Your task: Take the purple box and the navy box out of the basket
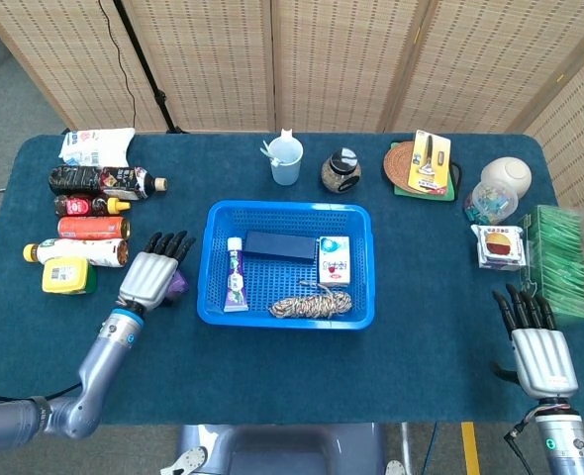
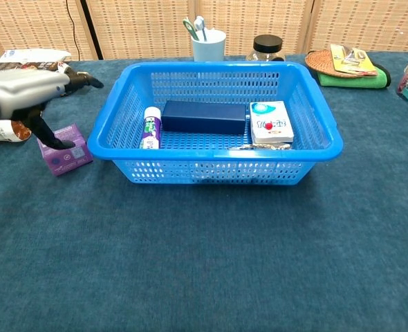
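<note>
While the navy box (image 2: 204, 116) lies inside the blue basket (image 2: 214, 164), between a toothpaste tube (image 2: 151, 127) and a white carton (image 2: 271, 122), the purple box (image 2: 65, 149) sits on the tabletop (image 2: 211, 256) just left of the basket. Left hand (image 1: 153, 273): fingers spread, holding nothing, over the purple box, its thumb touching or nearly touching the top edge. Right hand (image 1: 535, 342): fingers extended and apart, empty, well right of the basket.
</note>
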Action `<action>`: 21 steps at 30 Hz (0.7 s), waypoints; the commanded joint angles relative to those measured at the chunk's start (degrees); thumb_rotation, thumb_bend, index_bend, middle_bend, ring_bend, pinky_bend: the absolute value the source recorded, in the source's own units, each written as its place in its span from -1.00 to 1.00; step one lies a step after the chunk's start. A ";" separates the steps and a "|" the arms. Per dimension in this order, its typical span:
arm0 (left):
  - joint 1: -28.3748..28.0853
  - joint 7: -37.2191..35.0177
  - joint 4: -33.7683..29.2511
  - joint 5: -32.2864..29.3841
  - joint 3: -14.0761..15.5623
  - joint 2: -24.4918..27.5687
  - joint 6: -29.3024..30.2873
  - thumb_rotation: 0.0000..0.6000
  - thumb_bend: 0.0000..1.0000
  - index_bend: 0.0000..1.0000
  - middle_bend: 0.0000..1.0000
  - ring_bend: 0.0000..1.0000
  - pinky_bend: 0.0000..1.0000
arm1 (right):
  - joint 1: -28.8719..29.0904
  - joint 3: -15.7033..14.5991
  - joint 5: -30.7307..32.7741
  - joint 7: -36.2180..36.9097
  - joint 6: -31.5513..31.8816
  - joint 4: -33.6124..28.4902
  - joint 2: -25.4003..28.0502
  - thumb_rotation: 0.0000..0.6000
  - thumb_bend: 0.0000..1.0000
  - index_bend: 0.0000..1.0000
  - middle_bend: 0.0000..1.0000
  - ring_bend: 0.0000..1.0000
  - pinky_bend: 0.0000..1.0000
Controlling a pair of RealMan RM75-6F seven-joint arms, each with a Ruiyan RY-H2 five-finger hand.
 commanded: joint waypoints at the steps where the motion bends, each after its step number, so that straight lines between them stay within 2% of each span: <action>1: 2.10 -3.50 -3.84 4.41 0.11 4.13 1.36 1.00 -0.52 -1.00 -1.00 -1.00 -0.98 | 0.01 -0.01 -0.05 -0.04 -0.01 -0.07 -0.01 1.00 -1.00 -1.00 -1.00 -1.00 -1.00; 5: 3.54 -6.38 -8.79 8.37 -0.74 8.67 3.12 1.00 -0.52 -1.00 -1.00 -1.00 -0.98 | -0.02 -0.04 -0.16 -0.03 0.08 -0.09 -0.04 1.00 -1.00 -1.00 -1.00 -1.00 -1.00; 11: 2.44 -6.97 -13.38 10.85 -3.72 11.26 2.90 1.00 -0.53 -1.00 -1.00 -1.00 -0.98 | 0.06 0.04 0.10 -0.03 -0.16 -0.11 -0.04 1.00 -1.00 -1.00 -1.00 -1.00 -1.00; 15: -1.12 -4.05 -14.90 8.22 -6.72 9.96 -0.10 1.00 -0.59 -1.00 -1.00 -1.00 -0.98 | 0.11 0.32 0.60 0.25 -0.27 0.01 0.08 1.00 -1.00 -1.00 -1.00 -1.00 -1.00; 21: -7.12 1.41 -11.21 3.03 -9.71 4.13 -3.70 1.00 -0.61 -1.00 -1.00 -1.00 -0.98 | 0.27 0.74 1.50 0.75 -0.69 0.23 0.31 1.00 -1.00 -1.00 -1.00 -1.00 -1.00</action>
